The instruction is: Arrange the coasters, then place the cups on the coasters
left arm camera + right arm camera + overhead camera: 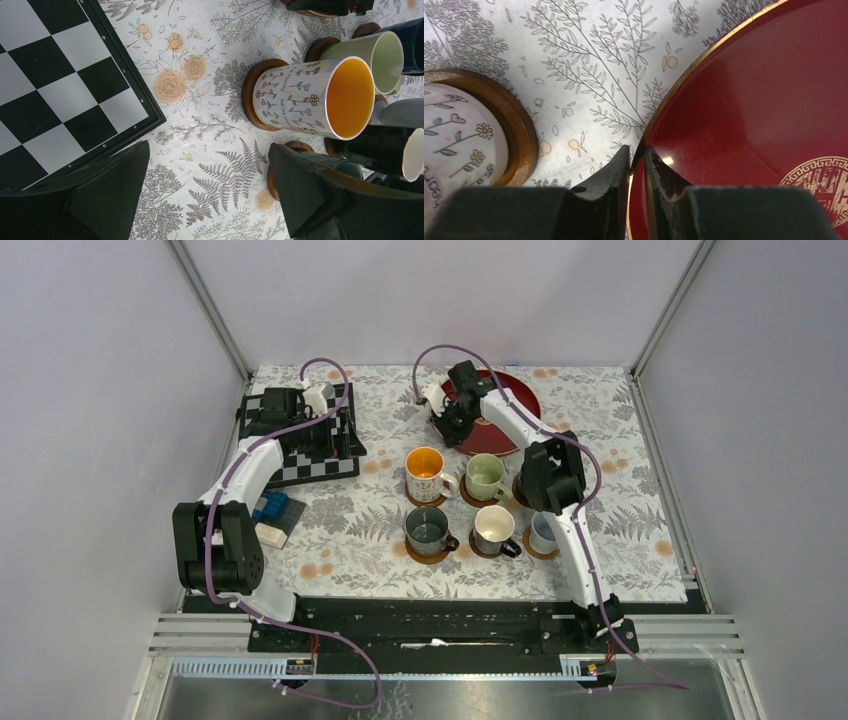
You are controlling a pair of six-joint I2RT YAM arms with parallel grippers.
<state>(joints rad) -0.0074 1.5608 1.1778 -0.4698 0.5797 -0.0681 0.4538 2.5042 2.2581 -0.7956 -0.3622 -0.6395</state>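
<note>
With the cups apparently all on coasters mid-desk, the right gripper pinches the far red tray's left rim while the left gripper gapes empty; next probably means moving the tray without nudging the cups.

The surface is white, printed with grey ferns and sprigs and orange roses. Left of the black left pincer is a black-and-white chequered board in a black frame. To that pincer's right, a white mug patterned with small flowers, hearts and lettering has an orange inside and stands on a brown coaster. Beyond it is a pale green mug. At the black right pincer's tips, the tray is deep red with a gold rim and a gold fretwork emblem.
</note>
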